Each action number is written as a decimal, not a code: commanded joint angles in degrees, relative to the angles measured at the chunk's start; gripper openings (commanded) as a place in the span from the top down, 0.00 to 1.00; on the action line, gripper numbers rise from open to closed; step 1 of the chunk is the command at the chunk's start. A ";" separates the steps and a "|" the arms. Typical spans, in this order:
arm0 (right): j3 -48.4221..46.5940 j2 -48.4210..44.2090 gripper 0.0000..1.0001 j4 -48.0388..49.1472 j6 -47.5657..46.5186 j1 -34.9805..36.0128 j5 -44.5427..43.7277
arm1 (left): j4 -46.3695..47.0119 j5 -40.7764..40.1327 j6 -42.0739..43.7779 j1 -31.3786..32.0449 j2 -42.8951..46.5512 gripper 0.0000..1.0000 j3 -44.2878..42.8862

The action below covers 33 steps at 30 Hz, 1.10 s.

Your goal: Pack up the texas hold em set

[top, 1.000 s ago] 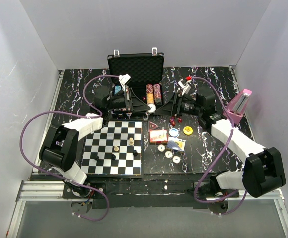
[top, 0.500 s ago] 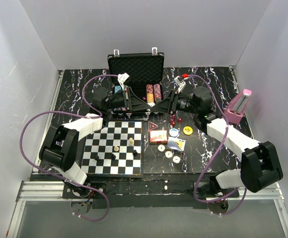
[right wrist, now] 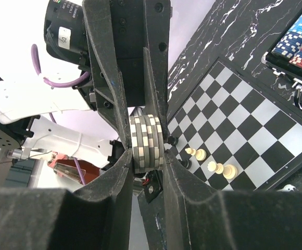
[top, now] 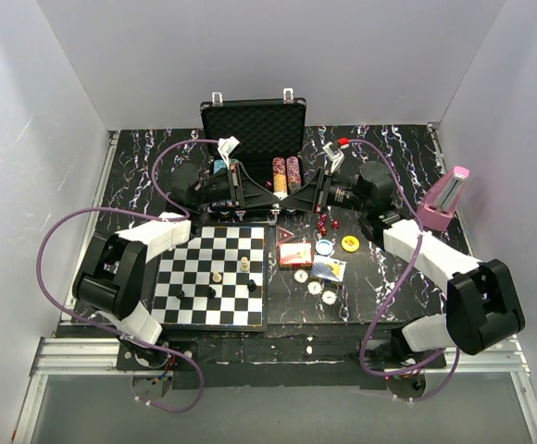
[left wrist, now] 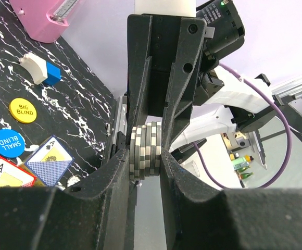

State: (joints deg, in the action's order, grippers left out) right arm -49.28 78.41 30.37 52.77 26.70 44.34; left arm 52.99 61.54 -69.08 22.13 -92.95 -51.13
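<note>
The chessboard (top: 211,276) fills the near left of the black marbled bench (top: 148,157), with a few pieces (top: 243,264) standing on it. It lies just in front of the spot where the two arms meet. The pink metronome (top: 444,199) stands at the far right, well apart from the set. To the right of the board lie loose parts of the set:
- a red card deck (top: 295,253)
- blue-backed cards (top: 330,269)
- a blue button (top: 324,247)
- a yellow button (top: 350,243)
- red dice (top: 327,223)
- three small white discs (top: 315,288)

The left wrist view reads BIG BLIND on the yellow button and SMALL BLIND on the blue one. It also shows a small blue-and-white block (left wrist: 39,70) near the metronome.

The case (top: 250,118) sits open at the back centre, its lid upright with foam lining and two silver latches on top. Its tray holds chip rows (top: 287,172) on the right and blue chips (top: 219,166) on the left.

Just in front of the case, above the bench, the two hands meet tip to tip around one short stack of grey-and-white striped chips (left wrist: 147,151), turned on edge. The left hand (left wrist: 147,160) is narrowed on the stack, its fingers (left wrist: 121,166) pressing both flat faces. The right hand (right wrist: 147,159) comes from the opposite side and holds the same stack, with its fingers against both faces. Each arm has reached the stack.
</note>
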 commanded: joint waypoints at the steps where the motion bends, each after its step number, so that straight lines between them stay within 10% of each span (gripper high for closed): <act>1: -1.00 -0.28 0.99 4.43 -0.21 0.55 -0.30 | -2.26 1.57 3.24 0.54 3.21 0.97 -0.28; 14: 1.55 -0.89 0.99 3.91 -0.83 0.55 -1.71 | -17.21 -2.21 13.26 0.37 4.79 0.02 -3.71; 27: -17.49 0.32 0.99 -45.63 -36.65 -2.62 -21.90 | -52.62 -20.56 42.69 -7.19 19.81 0.02 -6.87; 33: -28.58 10.60 0.99 -52.60 -52.40 -2.70 -23.86 | -59.40 -25.33 47.90 -7.36 22.28 0.02 -7.84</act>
State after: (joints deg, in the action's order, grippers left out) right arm -72.01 83.55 -13.04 15.53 23.99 24.03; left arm 1.56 41.58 -27.97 14.59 -71.99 -57.52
